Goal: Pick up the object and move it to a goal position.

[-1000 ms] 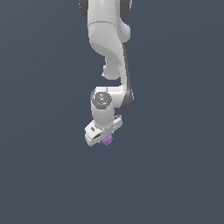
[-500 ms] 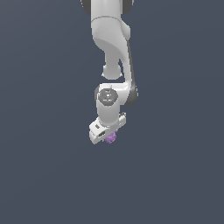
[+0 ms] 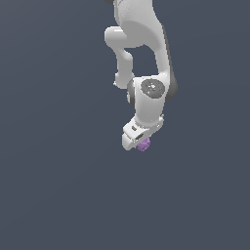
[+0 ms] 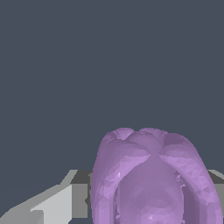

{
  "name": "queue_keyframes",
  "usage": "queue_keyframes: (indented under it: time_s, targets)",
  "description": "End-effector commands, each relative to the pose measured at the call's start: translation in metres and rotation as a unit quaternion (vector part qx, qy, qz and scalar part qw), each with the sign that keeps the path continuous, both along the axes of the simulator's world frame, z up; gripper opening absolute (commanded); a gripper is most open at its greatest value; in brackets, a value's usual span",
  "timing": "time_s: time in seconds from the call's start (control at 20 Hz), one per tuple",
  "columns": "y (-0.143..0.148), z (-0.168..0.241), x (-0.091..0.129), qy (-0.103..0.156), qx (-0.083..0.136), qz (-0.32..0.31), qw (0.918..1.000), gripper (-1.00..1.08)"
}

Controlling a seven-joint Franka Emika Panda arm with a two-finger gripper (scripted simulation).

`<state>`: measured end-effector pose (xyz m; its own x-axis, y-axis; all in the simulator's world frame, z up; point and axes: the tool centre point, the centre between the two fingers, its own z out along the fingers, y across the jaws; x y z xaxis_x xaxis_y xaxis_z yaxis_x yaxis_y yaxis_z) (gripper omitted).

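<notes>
The object (image 3: 143, 144) is a small purple lumpy blob with a faceted surface, tucked under the white hand of the arm in the exterior view. My gripper (image 3: 140, 143) is shut on it, and only part of the blob shows past the hand's lower edge. In the wrist view the object (image 4: 153, 179) fills the near field as a ribbed purple lump, with grey fingers (image 4: 59, 203) flanking it on both sides. The fingertips themselves are visible beside the blob.
The white arm (image 3: 139, 44) reaches down from above in the exterior view. Around it lies a flat, uniform dark grey-blue ground (image 3: 53, 185) with no other objects or edges in view.
The arm and gripper have shifted toward the exterior view's right, carrying the purple object along. The wrist has also turned somewhat.
</notes>
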<state>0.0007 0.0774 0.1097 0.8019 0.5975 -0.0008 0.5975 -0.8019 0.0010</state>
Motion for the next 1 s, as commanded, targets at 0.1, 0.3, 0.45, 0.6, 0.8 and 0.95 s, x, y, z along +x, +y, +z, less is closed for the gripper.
queue_keyframes:
  time_s: [0.1, 0.3, 0.45, 0.6, 0.8, 0.95]
  targets:
    - [0.05, 0.031, -0.01, 0.0, 0.0, 0.0, 1.0, -1.0]
    - [0.093, 0.058, -0.018, 0.0, 0.0, 0.0, 1.0, -1.0]
    - [0.119, 0.075, -0.022, 0.0, 0.0, 0.0, 1.0, -1.0]
    - [0.139, 0.087, -0.025, 0.0, 0.0, 0.0, 1.0, -1.0]
    - [0.152, 0.095, -0.026, 0.0, 0.0, 0.0, 1.0, -1.0]
    - [0.155, 0.096, -0.025, 0.0, 0.0, 0.0, 1.0, -1.0]
